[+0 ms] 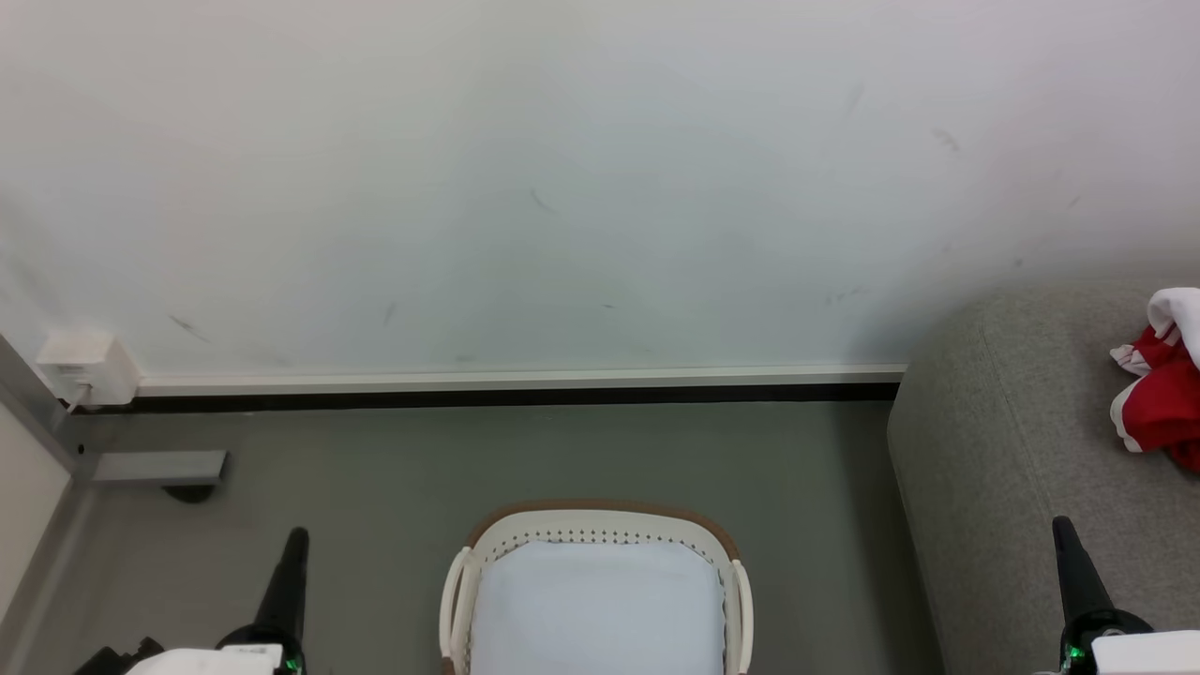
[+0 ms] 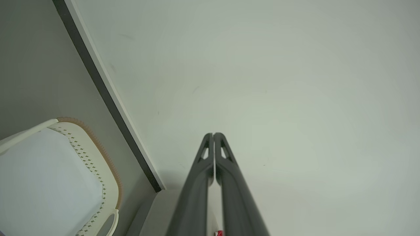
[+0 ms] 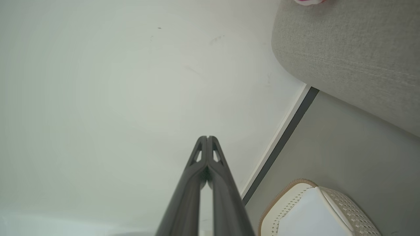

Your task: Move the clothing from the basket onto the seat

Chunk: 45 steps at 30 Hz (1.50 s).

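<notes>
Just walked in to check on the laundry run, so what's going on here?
Nothing is being handled right now. Both of the robot's jaws are shut and empty, one on each side of the basket. The part of the basket in view holds only its pale lining. Red and white clothing lies crumpled on the grey seat to the robot's right, so the move looks done.
</notes>
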Motion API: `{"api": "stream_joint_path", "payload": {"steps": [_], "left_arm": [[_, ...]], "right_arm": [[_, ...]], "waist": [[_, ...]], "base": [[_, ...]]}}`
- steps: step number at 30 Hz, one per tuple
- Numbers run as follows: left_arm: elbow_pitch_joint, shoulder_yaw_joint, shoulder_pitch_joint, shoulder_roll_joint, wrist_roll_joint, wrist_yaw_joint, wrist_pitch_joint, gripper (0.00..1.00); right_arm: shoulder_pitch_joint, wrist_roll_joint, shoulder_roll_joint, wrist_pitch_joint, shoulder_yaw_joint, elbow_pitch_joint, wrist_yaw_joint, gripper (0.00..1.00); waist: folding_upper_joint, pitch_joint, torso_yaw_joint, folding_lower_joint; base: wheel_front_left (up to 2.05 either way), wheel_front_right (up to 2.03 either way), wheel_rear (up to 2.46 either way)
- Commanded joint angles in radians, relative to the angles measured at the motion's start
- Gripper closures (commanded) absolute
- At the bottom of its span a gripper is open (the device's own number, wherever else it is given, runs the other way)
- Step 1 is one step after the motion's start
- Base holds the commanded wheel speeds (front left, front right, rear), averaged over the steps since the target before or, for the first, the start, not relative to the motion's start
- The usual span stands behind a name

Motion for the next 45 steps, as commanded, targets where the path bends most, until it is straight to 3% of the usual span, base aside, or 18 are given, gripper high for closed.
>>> {"api": "stream_joint_path", "payload": {"steps": [1, 28, 45], "left_arm": [[-0.003, 0.007, -0.02, 0.004, -0.029, -0.003, 0.008, 1.0], [0.005, 0.021, -0.05, 0.002, -0.211, -0.004, 0.058, 1.0], [0.005, 0.022, -0.05, 0.002, -0.21, -0.004, 0.06, 1.0]], "right_arm": [[-0.017, 0.022, -0.006, 0.005, -0.006, -0.007, -0.002, 1.0], [-0.031, 0.203, -0.003, 0.059, -0.038, -0.021, -0.002, 1.0], [-0.032, 0.198, 0.001, 0.06, -0.042, -0.02, -0.002, 1.0]], "waist": [[0.0, 0.0, 0.0, 0.0], [0.0, 0.008, 0.006, 0.0], [0.0, 0.009, 0.007, 0.0]], "base": [[0.0, 0.0, 0.0], [0.0, 0.0, 0.0], [0.0, 0.0, 0.0]]}}
